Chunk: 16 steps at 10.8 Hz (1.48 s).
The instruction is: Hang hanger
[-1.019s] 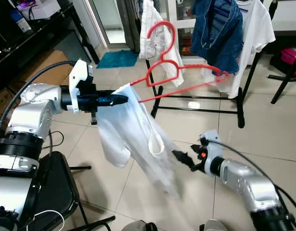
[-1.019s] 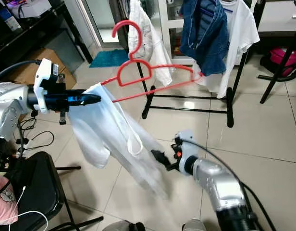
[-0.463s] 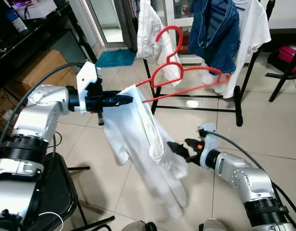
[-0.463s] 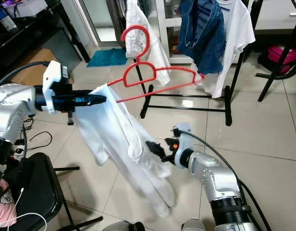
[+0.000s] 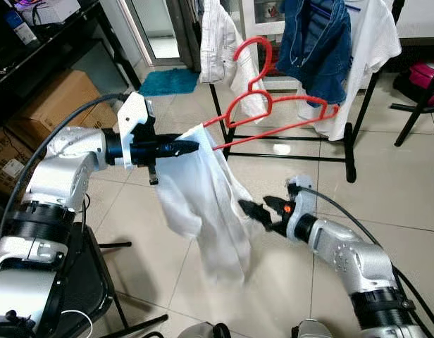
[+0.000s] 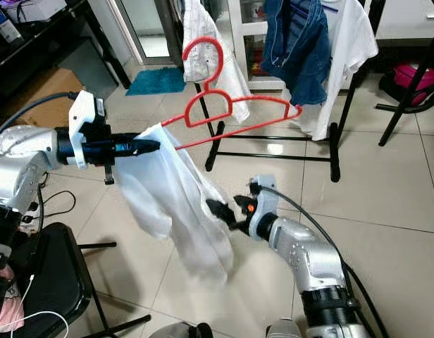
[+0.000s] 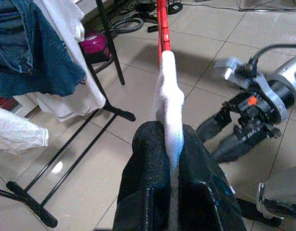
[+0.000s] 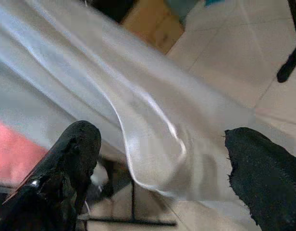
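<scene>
A red plastic hanger (image 5: 273, 131) sticks out level toward the clothes rack, its hook (image 5: 246, 44) raised near the hanging clothes. A white shirt (image 5: 203, 190) is draped over the hanger's near end and hangs down. My left gripper (image 5: 192, 146) is shut on that cloth-covered end; the left wrist view has the fingers (image 7: 153, 159) pinching white fabric with the red bar (image 7: 162, 24) running on ahead. My right gripper (image 5: 258, 208) is open at the shirt's lower right edge. In the right wrist view, white fabric (image 8: 153, 125) lies across the gap between its fingers (image 8: 76, 144).
A black clothes rack (image 5: 354, 151) stands ahead with a blue denim garment (image 5: 315, 42) and white shirts on it. A black chair (image 5: 83, 282) is at my lower left. A cardboard box (image 5: 55, 98) and dark shelving stand to the left. A teal mat (image 5: 171, 81) lies farther back.
My right gripper has moved up and left into the shirt's lower edge. The shirt's hem has swung and gathered higher. My left arm still holds the hanger, its hook a little nearer the rack.
</scene>
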{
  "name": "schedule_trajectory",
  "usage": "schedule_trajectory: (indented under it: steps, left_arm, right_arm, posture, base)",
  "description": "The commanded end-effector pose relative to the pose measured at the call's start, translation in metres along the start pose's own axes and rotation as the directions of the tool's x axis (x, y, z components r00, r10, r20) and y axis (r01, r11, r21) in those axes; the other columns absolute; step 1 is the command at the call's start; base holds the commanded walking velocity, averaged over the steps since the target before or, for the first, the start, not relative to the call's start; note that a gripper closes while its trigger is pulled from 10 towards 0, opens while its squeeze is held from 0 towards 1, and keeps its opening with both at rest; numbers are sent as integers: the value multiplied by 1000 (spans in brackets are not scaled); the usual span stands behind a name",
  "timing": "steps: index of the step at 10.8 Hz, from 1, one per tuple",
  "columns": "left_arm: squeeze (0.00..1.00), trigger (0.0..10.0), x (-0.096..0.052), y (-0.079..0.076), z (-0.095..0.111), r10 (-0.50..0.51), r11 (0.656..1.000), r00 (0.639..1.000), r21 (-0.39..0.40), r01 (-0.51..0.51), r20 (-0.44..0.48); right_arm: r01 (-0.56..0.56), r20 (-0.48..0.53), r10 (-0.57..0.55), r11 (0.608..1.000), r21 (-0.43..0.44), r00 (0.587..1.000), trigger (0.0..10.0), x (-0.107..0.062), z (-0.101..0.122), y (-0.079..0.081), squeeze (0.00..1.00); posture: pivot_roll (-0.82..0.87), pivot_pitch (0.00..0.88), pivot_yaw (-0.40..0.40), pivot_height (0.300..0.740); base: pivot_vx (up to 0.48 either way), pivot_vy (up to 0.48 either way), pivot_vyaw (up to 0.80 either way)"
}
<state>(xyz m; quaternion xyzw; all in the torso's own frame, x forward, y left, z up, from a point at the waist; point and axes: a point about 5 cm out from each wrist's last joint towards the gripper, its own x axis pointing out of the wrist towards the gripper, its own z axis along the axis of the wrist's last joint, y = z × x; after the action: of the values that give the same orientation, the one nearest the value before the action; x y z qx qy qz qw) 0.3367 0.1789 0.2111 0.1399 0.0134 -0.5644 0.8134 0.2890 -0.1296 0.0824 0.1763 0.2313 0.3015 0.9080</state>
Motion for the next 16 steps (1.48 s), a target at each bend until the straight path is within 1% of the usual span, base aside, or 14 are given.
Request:
schedule_trajectory:
  steps: [1, 2, 3, 4, 5, 6, 7, 9, 11, 12, 13, 14, 15, 16]
  left_arm:
    - [0, 0, -3, 1, 4, 23, 999, 1000, 22, -23, -4]
    - [0, 0, -1, 1, 6, 22, 1000, 1000, 15, -23, 13]
    - [0, 0, 0, 0, 7, 18, 1000, 1000, 8, -18, 25]
    - [0, 0, 1, -1, 7, 14, 1000, 1000, 6, -14, 26]
    - [0, 0, 0, -1, 7, 15, 1000, 1000, 5, -15, 26]
    - [0, 0, 0, -1, 7, 19, 1000, 999, 4, -19, 26]
    - [0, 0, 0, -1, 7, 24, 1000, 999, 2, -24, 26]
    - [0, 0, 1, 1, 8, 33, 999, 999, 2, -33, 25]
    - [0, 0, 1, 2, 8, 43, 999, 999, 4, -44, 26]
    - [0, 0, 2, 3, 11, 49, 999, 998, 1, -49, 45]
    - [0, 0, 1, 6, 16, 59, 998, 996, 4, -59, 63]
    - [0, 0, 0, 7, 20, 65, 998, 995, 7, -65, 72]
    - [0, 0, -1, 8, 21, 68, 998, 995, 9, -69, 75]
    - [0, 0, -2, 9, 22, 72, 997, 994, 10, -74, 78]
  right_arm:
    - [-26, 9, 26, 1000, -5, 1000, 10000, 4, 3, 9, 8]
    - [2, -31, -4, 997, -73, 1000, 10000, 7, -3, 9, 0]
    - [38, -45, -43, 994, -106, 998, 10000, 10, -8, 7, 0]
    - [178, -33, -183, 977, -118, 983, 10000, 14, -9, -5, 0]
    - [204, -25, -208, 973, -110, 978, 10000, 15, -8, -8, 0]
    - [223, -21, -226, 969, -103, 974, 10000, 15, -7, -10, 0]
    - [193, -21, -196, 977, -92, 980, 10000, 17, -7, -5, 0]
    - [188, -27, -192, 977, -103, 981, 10000, 20, -10, -3, 0]
    - [183, -65, -193, 974, -131, 979, 10000, 19, -15, -5, 0]
    - [176, -116, -196, 971, -162, 974, 10000, 18, -22, -7, 0]
    - [141, -190, -179, 970, -196, 965, 6392, 16, -34, -8, 0]
    - [132, -211, -171, 974, -186, 962, 2745, 15, -39, -9, 0]
    - [131, -223, -172, 973, -188, 960, 0, 14, -43, -10, 0]
    - [127, -233, -170, 974, -188, 957, 0, 14, -46, -12, 0]
  posture:
    - [-65, 117, 273, 740]
    - [-66, 117, 273, 740]
    - [-66, 117, 273, 740]
    - [-65, 117, 272, 740]
    - [-65, 117, 272, 740]
    - [-65, 117, 272, 740]
    - [-63, 119, 273, 740]
    - [-62, 119, 272, 740]
    - [-64, 121, 274, 740]
    - [-64, 121, 273, 740]
    - [-63, 119, 272, 740]
    - [-62, 118, 270, 740]
    - [-59, 115, 269, 740]
    - [-57, 114, 268, 740]
  base:
    - [0, 0, 0]
    - [0, 0, 0]
    - [0, 0, 0]
    - [0, 0, 0]
    - [0, 0, 0]
    - [0, 0, 0]
    - [0, 0, 0]
    - [0, 0, 0]
    - [0, 0, 0]
    - [0, 0, 0]
    - [0, 0, 0]
    - [0, 0, 0]
    - [0, 0, 0]
    - [0, 0, 0]
